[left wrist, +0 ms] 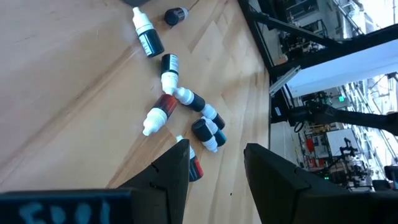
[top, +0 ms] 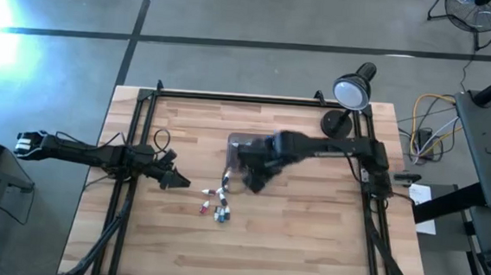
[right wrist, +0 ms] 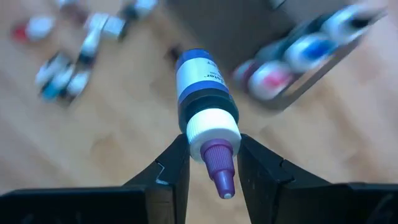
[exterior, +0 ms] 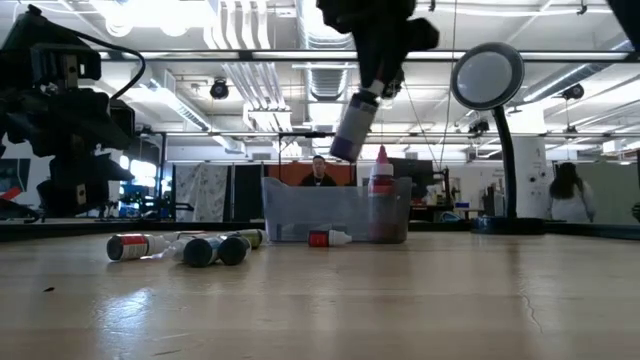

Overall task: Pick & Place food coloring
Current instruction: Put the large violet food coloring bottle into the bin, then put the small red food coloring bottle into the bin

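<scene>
Looking straight down in the high view, the right claw (top: 251, 174) hangs over the near edge of the clear tray (top: 238, 142) at mid-surface, while the left claw (top: 176, 182) waits low beside the loose food coloring bottles (top: 216, 203) scattered on the wooden surface (top: 308, 237); the carry step seems to be in hand. From the low view, the carried bottle (exterior: 352, 128) is well up in the air above the tray (exterior: 300, 215), tilted, its base lower and slanting toward the tray, its long axis leaning off vertical; one red bottle (exterior: 380, 195) stands upright inside the tray and another lies just in front of it. The left wrist view shows that claw's fingers (left wrist: 171, 177) spread, holding nothing, with the fallen bottles (left wrist: 180, 106) lying every which way just beyond them. In the right wrist view the fingers (right wrist: 168, 171) pinch the bottle (right wrist: 202, 93) at its white cap, purple nozzle toward the camera, body pointing away. Next, I judge, it must be lowered into the tray beside the standing bottles and released.
</scene>
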